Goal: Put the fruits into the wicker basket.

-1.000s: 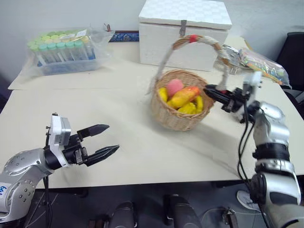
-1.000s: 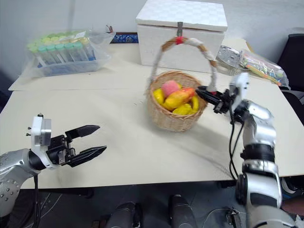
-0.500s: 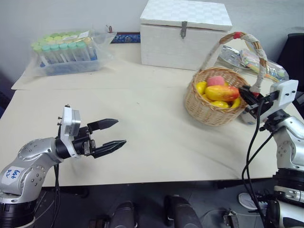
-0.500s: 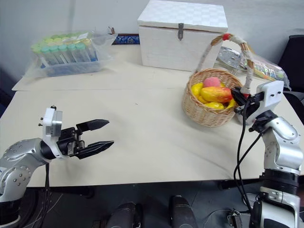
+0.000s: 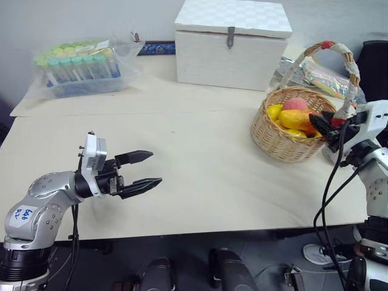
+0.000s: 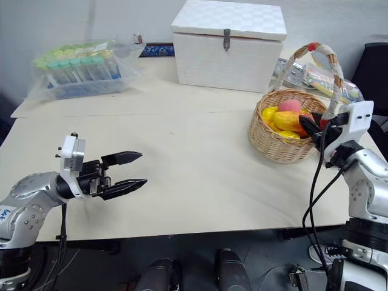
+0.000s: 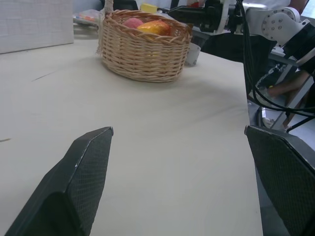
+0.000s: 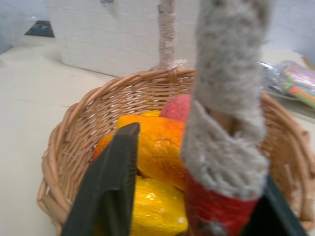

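Now, head views: the round tan woven wicker basket (image 5: 295,130) with its tall cloth-wrapped arched handle (image 5: 339,54) is sitting far over on the robot's right of the beige table (image 5: 200,182), having slid there from the middle a second ago. The small pink-red peach (image 5: 296,104) and the elongated yellow-orange mango with a red end (image 5: 301,120) are lying inside it among other yellow fruits. The right gripper (image 5: 324,123) is reaching over the near rim by the handle's red base; its black fingers were pinched there before and are now parting, though whether they are fully clear I cannot tell. The left gripper (image 5: 144,170) is hovering over bare table, well apart, fingers spread wide and holding nothing.

Left wrist view: both dark fingers (image 7: 81,184) are standing far apart, the basket beyond them with fruit showing over its rim.

Right wrist view: the handle's base is sitting between the two fingers (image 8: 113,182), with a gap showing on one side; the mango is just behind.

Judgement: fruits are in, the basket is being let go, the task is looking essentially done.
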Controlling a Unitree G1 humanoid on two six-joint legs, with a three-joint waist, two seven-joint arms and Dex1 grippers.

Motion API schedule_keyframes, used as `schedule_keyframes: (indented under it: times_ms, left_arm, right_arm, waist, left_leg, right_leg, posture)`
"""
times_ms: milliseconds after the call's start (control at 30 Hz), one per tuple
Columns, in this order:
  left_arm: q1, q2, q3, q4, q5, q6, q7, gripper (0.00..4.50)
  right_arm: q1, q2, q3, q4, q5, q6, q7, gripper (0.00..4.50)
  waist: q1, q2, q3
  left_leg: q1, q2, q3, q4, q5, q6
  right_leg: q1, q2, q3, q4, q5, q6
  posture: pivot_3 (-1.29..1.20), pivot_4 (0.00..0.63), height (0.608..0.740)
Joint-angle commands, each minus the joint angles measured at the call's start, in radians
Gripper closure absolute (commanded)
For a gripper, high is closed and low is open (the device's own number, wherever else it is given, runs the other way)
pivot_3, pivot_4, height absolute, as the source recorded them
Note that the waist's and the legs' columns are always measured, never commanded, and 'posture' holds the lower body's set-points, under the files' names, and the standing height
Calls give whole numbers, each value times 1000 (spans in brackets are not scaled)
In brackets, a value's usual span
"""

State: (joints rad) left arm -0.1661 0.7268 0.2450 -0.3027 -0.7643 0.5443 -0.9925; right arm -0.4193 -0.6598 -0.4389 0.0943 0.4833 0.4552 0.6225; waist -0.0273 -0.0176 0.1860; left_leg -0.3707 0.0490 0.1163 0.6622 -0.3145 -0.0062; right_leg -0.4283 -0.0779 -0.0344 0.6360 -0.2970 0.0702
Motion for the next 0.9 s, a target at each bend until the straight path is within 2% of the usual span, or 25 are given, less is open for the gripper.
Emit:
schedule_keyframes:
  times_ms: [33,167,267,367,500,633,767,900]
  left_arm:
    - [13,11,20,-21,7,-18,-3,0]
    - [78,45,90,-32,3,-27,-24,0]
    - [122,64,130,29,115,-159,-29,0]
    - [189,71,166,70,156,-223,-56,0]
    - [290,66,186,72,190,-295,-89,0]
    - [388,42,155,83,371,-483,-35,0]
    - [457,-39,136,75,482,-602,70,0]
    - [470,-84,129,28,523,-643,142,0]
  right_arm:
    - [17,-70,-38,45,-1,-49,65,1280]
    - [103,-171,-103,17,75,-77,270,31]
    - [210,-225,-137,21,96,-220,512,31]
    - [250,-263,-124,100,47,-354,606,31]
    - [245,-258,-83,165,-2,-528,684,31]
    - [306,-224,110,58,41,-501,917,31]
    - [136,-65,330,143,-47,-680,985,31]
    - [7,28,413,313,-88,-821,992,31]
  waist:
    - [3,0,0]
    - [2,0,0]
    - [2,0,0]
    - [-5,0,0]
    - [-10,0,0]
    - [-2,0,0]
    - [-11,-1,0]
    - [0,0,0]
  left_leg:
    - [0,0,0,0,0,0]
    - [-1,0,0,0,-1,2]
    - [-1,0,0,0,-1,3]
    - [2,1,1,0,-5,8]
    - [3,1,4,0,-6,9]
    - [3,2,2,0,-7,9]
    - [3,2,2,0,-7,9]
    - [2,2,2,0,-7,9]
  right_leg:
    - [0,0,0,0,0,0]
    - [0,-1,0,-2,0,1]
    - [1,0,-1,-4,0,1]
    - [3,1,-3,-5,1,2]
    - [3,1,-3,-5,1,3]
    - [3,0,-1,-6,1,2]
    - [4,0,1,-6,2,2]
    - [2,-1,0,-5,3,2]
  posture:
    - [0,150,740]
    - [0,150,740]
    - [0,150,740]
    - [0,150,740]
    - [0,150,740]
    - [0,150,740]
    - [0,150,740]
    - [0,150,740]
